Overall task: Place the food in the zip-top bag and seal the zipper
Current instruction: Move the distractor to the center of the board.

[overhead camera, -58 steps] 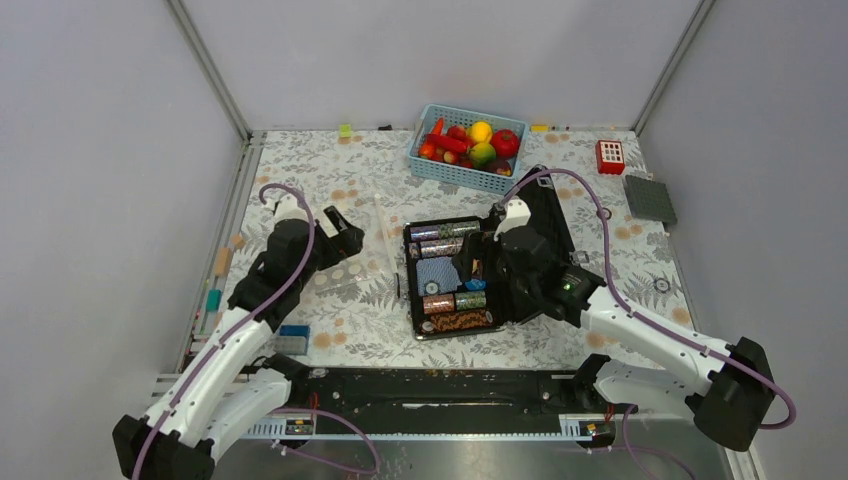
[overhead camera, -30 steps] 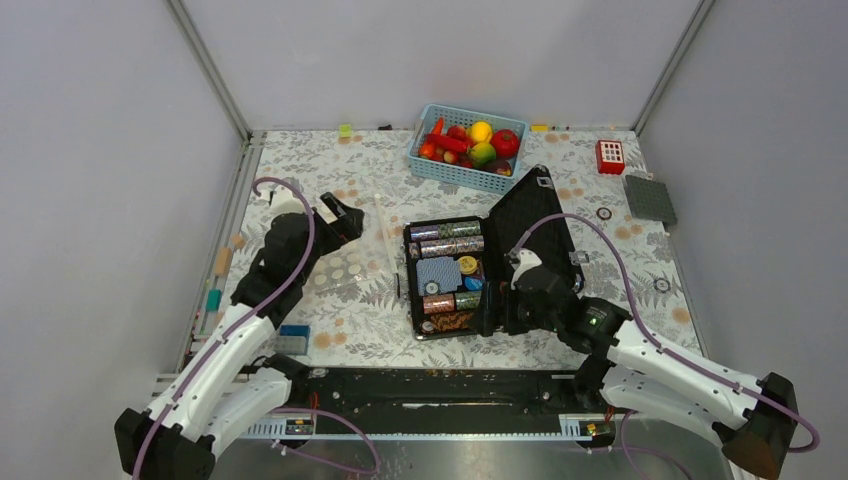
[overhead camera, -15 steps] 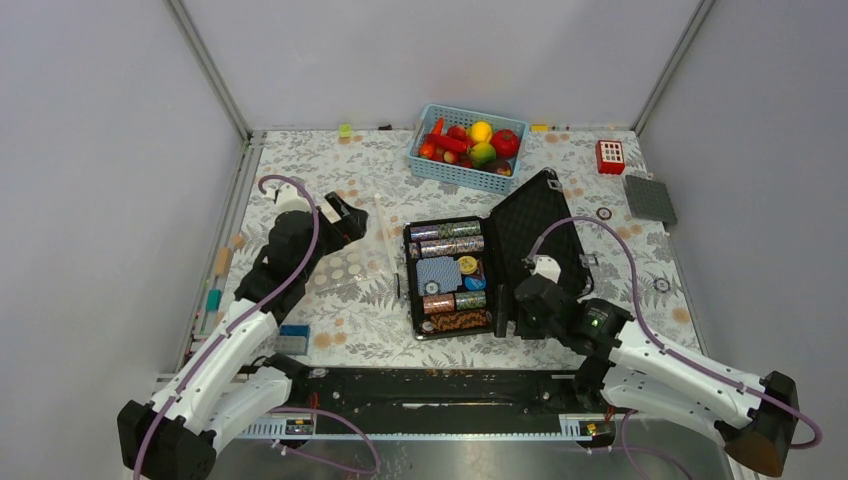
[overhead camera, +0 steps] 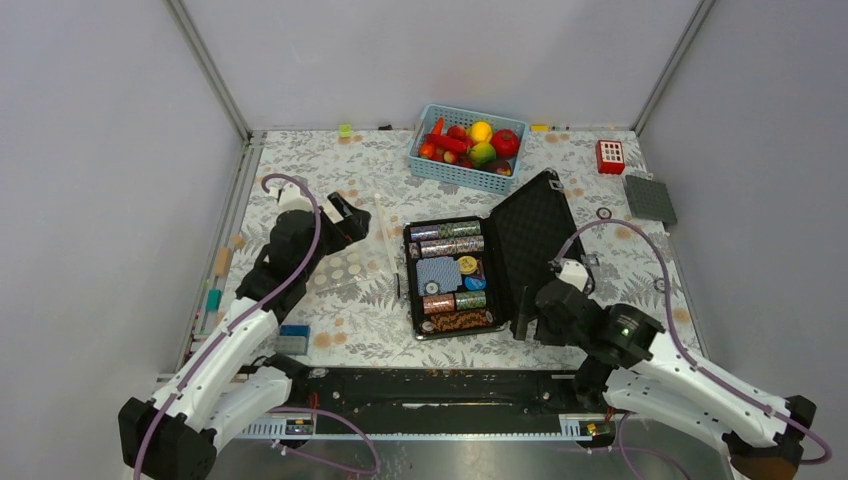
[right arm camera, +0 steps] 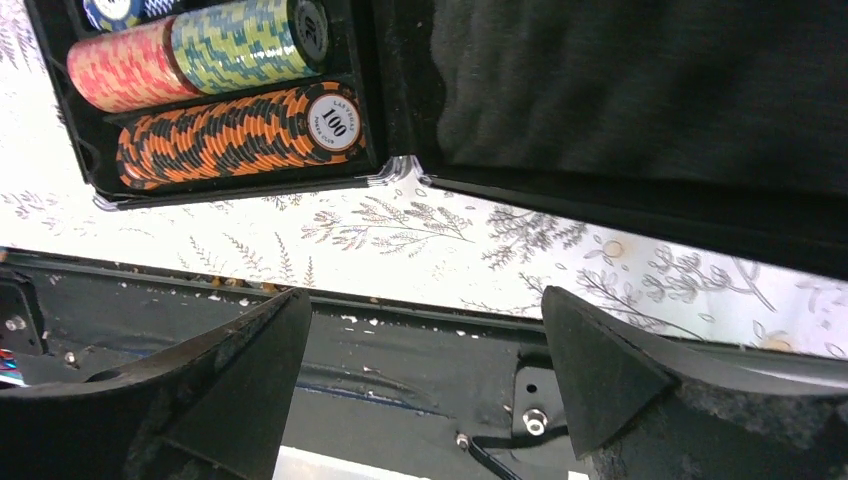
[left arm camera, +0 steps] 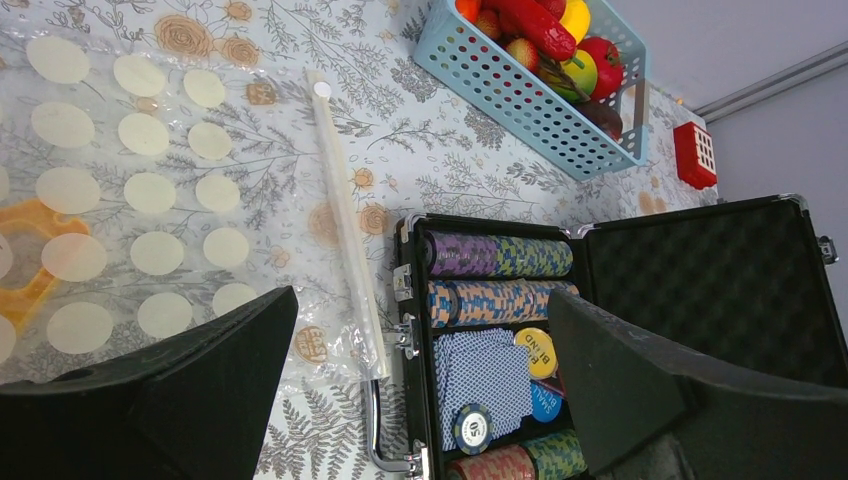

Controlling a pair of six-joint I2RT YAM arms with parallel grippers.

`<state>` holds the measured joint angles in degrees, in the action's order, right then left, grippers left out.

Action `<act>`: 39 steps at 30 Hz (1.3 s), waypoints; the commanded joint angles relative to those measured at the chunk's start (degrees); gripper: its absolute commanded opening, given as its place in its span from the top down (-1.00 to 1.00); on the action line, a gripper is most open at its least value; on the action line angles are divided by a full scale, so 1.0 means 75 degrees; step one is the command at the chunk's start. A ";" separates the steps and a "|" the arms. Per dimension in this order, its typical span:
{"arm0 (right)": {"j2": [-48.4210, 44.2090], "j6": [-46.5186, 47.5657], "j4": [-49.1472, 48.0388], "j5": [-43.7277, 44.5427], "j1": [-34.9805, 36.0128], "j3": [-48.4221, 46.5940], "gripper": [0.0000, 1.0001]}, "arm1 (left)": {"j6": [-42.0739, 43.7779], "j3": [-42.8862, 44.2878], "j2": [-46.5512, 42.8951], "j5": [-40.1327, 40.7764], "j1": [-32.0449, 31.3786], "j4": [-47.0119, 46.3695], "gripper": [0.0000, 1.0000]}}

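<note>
The food [overhead camera: 468, 141], red, yellow and green toy pieces, lies in the light-blue basket [overhead camera: 452, 171] at the back; it also shows in the left wrist view [left arm camera: 545, 38]. The zip-top bag [overhead camera: 352, 262], clear with white dots, lies flat left of the black case and shows in the left wrist view [left arm camera: 130, 190]. Its zipper [left arm camera: 345, 215] runs straight along the bag's edge beside the case. My left gripper [overhead camera: 352, 222] hovers open over the bag's far end, holding nothing [left arm camera: 420, 300]. My right gripper [overhead camera: 532, 322] is open and empty at the case's near right corner [right arm camera: 422, 297].
An open black case [overhead camera: 450, 275] of chip stacks and cards stands mid-table, its lid [overhead camera: 530, 240] raised to the right. A red block [overhead camera: 610, 156] and a grey plate [overhead camera: 650, 198] lie at the back right. A blue item [overhead camera: 293, 338] lies near the front left.
My right arm has drawn back from over the case to its near right corner. My left gripper has edged slightly farther back over the bag. The bag and the food have not moved.
</note>
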<state>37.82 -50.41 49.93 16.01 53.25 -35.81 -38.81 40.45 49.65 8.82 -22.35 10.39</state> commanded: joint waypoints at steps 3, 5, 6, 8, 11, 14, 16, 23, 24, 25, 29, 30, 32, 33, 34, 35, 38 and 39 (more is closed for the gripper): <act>-0.0554 -0.0568 0.1808 0.1170 -0.0022 -0.0826 -0.88 | 0.0138 0.0174 0.0086 -0.0266 0.0001 -0.0440 -0.97; -0.0583 -0.0645 0.2010 0.1298 -0.0022 -0.1014 -0.87 | 0.0147 0.0168 0.0067 -0.0223 -0.0006 -0.0429 -0.97; -0.0598 -0.0745 0.2137 0.1425 -0.0022 -0.1089 -0.87 | 0.0141 0.0157 0.0061 -0.0207 -0.0001 -0.0431 -0.97; -0.0640 -0.0924 0.2301 0.1883 -0.0029 -0.1133 -0.87 | 0.0136 0.0141 0.0060 -0.0193 0.0013 -0.0468 -0.97; -0.0510 -0.0874 0.2005 0.2405 -0.0022 -0.1191 -0.85 | 0.0145 0.0136 0.0077 -0.0196 0.0010 -0.0495 -0.98; -0.0258 -0.0518 0.1096 0.2780 -0.0022 -0.1141 -0.83 | 0.0137 0.0138 0.0115 -0.0170 0.0006 -0.0485 -0.98; -0.0020 -0.0552 0.0836 0.3305 -0.0030 -0.1111 -0.77 | 0.0145 0.0147 0.0127 -0.0140 0.0008 -0.0448 -0.98; 0.0832 -0.0752 0.0640 0.4166 -0.0034 -0.1146 -0.07 | 0.0153 0.0157 0.0097 -0.0099 0.0002 -0.0383 -0.97; 0.0925 -0.0765 0.0635 0.4282 -0.0049 -0.1156 0.07 | 0.0167 0.0142 0.0095 -0.0115 0.0003 -0.0406 -0.97; 0.1014 -0.0778 0.0642 0.4394 -0.0090 -0.1165 0.19 | 0.0174 0.0130 0.0086 -0.0116 0.0000 -0.0421 -0.98; 0.1223 -0.0635 0.0571 0.4625 -0.0563 -0.1246 0.43 | 0.0162 0.0094 0.0089 -0.0163 0.0012 -0.0505 -0.98; 0.1242 -0.0501 0.0517 0.4688 -0.0702 -0.1254 0.46 | 0.0163 0.0092 0.0098 -0.0184 0.0000 -0.0512 -0.98; 0.1227 -0.0201 0.0384 0.4869 -0.1042 -0.1263 0.62 | 0.0167 0.0092 0.0112 -0.0197 -0.0003 -0.0537 -0.97; 0.1202 -0.0072 0.0283 0.4984 -0.1237 -0.1260 0.75 | 0.0164 0.0096 0.0118 -0.0193 0.0005 -0.0550 -0.98; 0.1171 0.0117 0.0118 0.5058 -0.1418 -0.1228 0.84 | 0.0158 0.0077 0.0127 -0.0192 0.0004 -0.0571 -0.98; 0.1133 0.0358 -0.0107 0.5085 -0.1619 -0.1202 0.87 | 0.0159 0.0069 0.0152 -0.0206 -0.0003 -0.0598 -0.97; 0.1058 0.1158 -0.0879 0.5097 -0.2192 -0.1105 0.95 | 0.0137 0.0111 0.0235 -0.0203 0.0013 -0.0592 -0.98; 0.1065 0.1452 -0.1141 0.5102 -0.2413 -0.1097 0.97 | 0.0146 0.0131 0.0256 -0.0209 0.0003 -0.0589 -0.97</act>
<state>47.18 -50.65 48.53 44.51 40.51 -43.03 -38.52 40.45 50.81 8.27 -22.35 9.26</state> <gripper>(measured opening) 0.336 0.985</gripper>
